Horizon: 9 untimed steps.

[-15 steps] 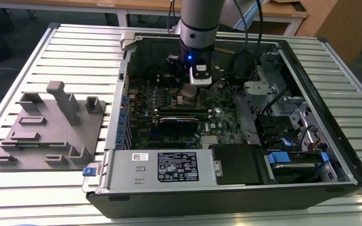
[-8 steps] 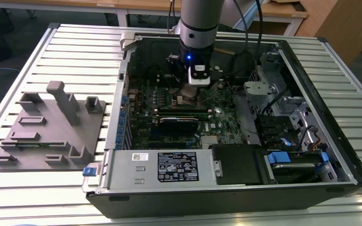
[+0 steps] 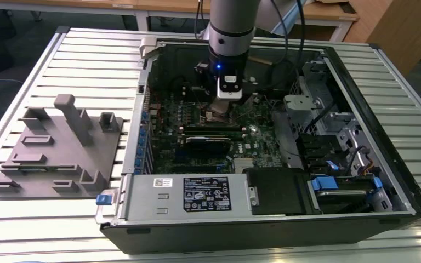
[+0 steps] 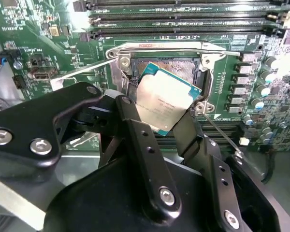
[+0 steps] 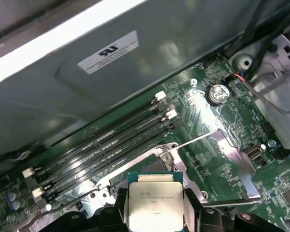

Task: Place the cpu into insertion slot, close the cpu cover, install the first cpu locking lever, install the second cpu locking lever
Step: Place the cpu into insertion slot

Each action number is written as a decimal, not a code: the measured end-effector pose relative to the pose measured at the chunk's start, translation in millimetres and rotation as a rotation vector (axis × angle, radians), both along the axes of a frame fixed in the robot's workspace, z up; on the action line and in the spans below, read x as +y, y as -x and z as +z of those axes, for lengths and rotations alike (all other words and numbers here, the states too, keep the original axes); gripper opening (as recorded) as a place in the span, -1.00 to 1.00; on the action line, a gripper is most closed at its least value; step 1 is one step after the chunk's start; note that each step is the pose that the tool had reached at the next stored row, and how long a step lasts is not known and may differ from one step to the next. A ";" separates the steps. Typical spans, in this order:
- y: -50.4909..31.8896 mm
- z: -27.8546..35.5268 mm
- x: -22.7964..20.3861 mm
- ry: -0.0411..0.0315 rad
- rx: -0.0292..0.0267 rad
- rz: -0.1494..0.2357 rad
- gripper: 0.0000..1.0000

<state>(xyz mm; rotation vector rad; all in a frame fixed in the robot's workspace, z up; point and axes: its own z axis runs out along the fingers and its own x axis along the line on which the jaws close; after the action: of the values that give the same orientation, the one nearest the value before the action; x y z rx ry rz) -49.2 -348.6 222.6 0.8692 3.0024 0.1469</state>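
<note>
Open case (image 3: 398, 134) on a slatted table (image 3: 86, 49), holding the green board (image 3: 195, 118) and, at its near edge, a boxed unit with a white printed label (image 3: 204, 193). A grey fixture (image 3: 57, 148) lies on the table outside the case, on the exterior view's left.

The gripper (image 3: 226, 109) is lowered into the case. In both wrist views its two black fingers (image 4: 135, 130) are closed partway on opposite edges of the cpu (image 4: 165, 102) (image 5: 154, 208), the gripper (image 4: 157, 116) holding it tilted over the slot (image 4: 189, 72) (image 5: 157, 166); whether chip and slot touch cannot be told.

The cover (image 5: 232, 150) stands swung open beside the slot. Thin wire levers (image 4: 82, 69) project from the slot's corners. Memory slots (image 5: 101, 145) run just beside the slot's metal frame, with the case wall near behind them.

The wall carries a white label (image 5: 108, 50). The print on the cpu's top is too small to read.
</note>
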 end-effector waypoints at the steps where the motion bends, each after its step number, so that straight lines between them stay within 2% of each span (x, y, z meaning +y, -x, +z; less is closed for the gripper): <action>1: 0.0 -0.1 0.0 0.0000 -0.0001 -0.014 0.08; 9: 0.0 -0.6 0.0 0.0000 -0.0007 -0.108 0.08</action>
<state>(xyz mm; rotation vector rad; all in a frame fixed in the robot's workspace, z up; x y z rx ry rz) -49.1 -348.6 222.0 1.0273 2.9461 0.1458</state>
